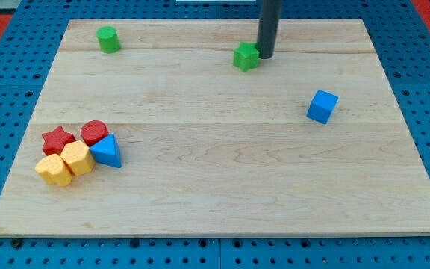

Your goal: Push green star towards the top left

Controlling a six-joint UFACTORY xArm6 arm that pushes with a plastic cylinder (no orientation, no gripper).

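The green star [245,57] lies near the view's top, a little right of centre, on the wooden board [222,187]. My tip [265,56] is at the star's right side, touching or almost touching it. The dark rod rises straight up out of the view's top.
A green cylinder [109,39] stands at the top left. A blue cube [322,106] lies at the right. At the left, a cluster: red star [57,140], red cylinder [94,133], blue triangle [108,152], two yellow blocks [76,158] [54,170]. Blue pegboard surrounds the board.
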